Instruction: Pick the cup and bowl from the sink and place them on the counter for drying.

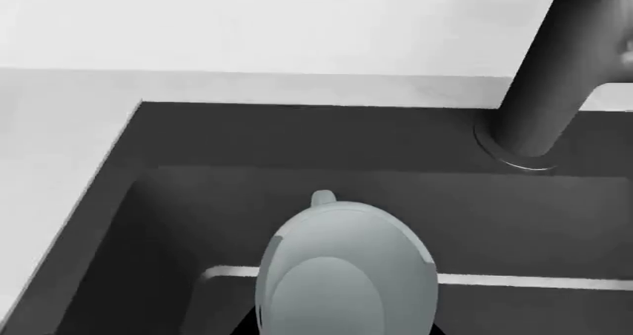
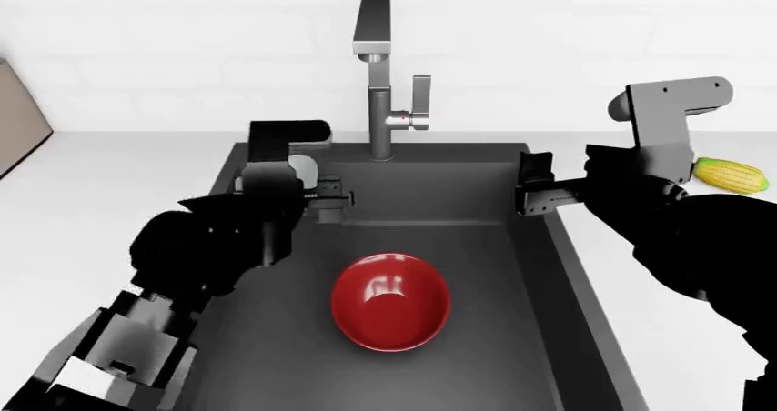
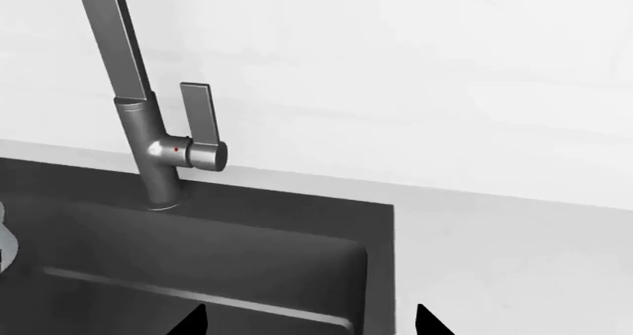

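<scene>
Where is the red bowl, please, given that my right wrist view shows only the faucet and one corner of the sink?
Observer: The bowl sits on the floor of the sink, near its middle, in front of the faucet.
Operator: Thank you. Where is the cup?
Observer: The cup is between the fingers of the left gripper, near the sink's back left corner, and appears to be gripped.
Operator: Is there anything on the counter on my side?
Observer: Yes, a corn cob lies on the counter, to the right of the sink.
</scene>
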`<state>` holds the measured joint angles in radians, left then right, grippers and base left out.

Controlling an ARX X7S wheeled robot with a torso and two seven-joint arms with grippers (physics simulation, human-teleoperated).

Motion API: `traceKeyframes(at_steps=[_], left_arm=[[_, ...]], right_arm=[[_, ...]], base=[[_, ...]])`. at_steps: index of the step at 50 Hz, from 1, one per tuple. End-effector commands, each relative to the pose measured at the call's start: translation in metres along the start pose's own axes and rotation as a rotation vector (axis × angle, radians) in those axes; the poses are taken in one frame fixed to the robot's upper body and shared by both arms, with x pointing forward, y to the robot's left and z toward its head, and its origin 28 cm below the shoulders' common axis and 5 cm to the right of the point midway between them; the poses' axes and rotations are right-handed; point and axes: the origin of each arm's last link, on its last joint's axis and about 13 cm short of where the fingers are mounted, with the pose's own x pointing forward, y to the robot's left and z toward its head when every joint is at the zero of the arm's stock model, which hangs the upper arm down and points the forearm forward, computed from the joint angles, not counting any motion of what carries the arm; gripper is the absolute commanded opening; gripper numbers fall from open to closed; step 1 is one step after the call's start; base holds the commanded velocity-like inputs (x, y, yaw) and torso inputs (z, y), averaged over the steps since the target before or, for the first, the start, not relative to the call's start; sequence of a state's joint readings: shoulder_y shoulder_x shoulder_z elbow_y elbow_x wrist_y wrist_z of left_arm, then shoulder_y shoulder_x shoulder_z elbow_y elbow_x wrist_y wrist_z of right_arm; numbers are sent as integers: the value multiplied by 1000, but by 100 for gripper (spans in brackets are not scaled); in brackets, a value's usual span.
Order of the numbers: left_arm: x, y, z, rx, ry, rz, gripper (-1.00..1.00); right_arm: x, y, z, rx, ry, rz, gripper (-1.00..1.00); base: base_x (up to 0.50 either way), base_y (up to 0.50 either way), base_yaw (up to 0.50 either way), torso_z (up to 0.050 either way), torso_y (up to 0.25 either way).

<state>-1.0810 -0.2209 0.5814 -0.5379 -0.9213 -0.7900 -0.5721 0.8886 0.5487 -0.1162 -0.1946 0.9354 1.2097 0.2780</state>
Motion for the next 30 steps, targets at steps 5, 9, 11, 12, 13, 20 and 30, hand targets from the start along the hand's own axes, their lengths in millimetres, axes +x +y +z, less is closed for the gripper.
traceKeyframes(at_steps=[5, 9, 11, 12, 13, 20, 30], left_arm=[[-45, 23, 35, 123, -47, -39, -100], [-55, 34, 43, 154, -69, -29, -100], [-60, 41, 45, 136, -64, -27, -100], [-62, 46, 49, 121, -68, -22, -100], [-63, 48, 51, 114, -68, -19, -100], [-72, 60, 55, 143, -86, 3, -100], [-85, 89, 52, 103, -66, 77, -100]], right_arm=[[2, 4, 4, -10, 12, 35, 100], [2, 4, 2, -5, 15, 35, 100], [3, 4, -2, -3, 25, 40, 100], [4, 5, -4, -1, 32, 44, 100], [4, 5, -4, -1, 33, 46, 100], [5, 7, -3, -9, 44, 65, 100], [4, 8, -3, -14, 51, 80, 100]], base=[[0, 0, 0, 0, 0], [0, 0, 0, 0, 0], [0, 0, 0, 0, 0], [0, 0, 0, 0, 0], [0, 0, 0, 0, 0], [0, 0, 0, 0, 0], [0, 0, 0, 0, 1]])
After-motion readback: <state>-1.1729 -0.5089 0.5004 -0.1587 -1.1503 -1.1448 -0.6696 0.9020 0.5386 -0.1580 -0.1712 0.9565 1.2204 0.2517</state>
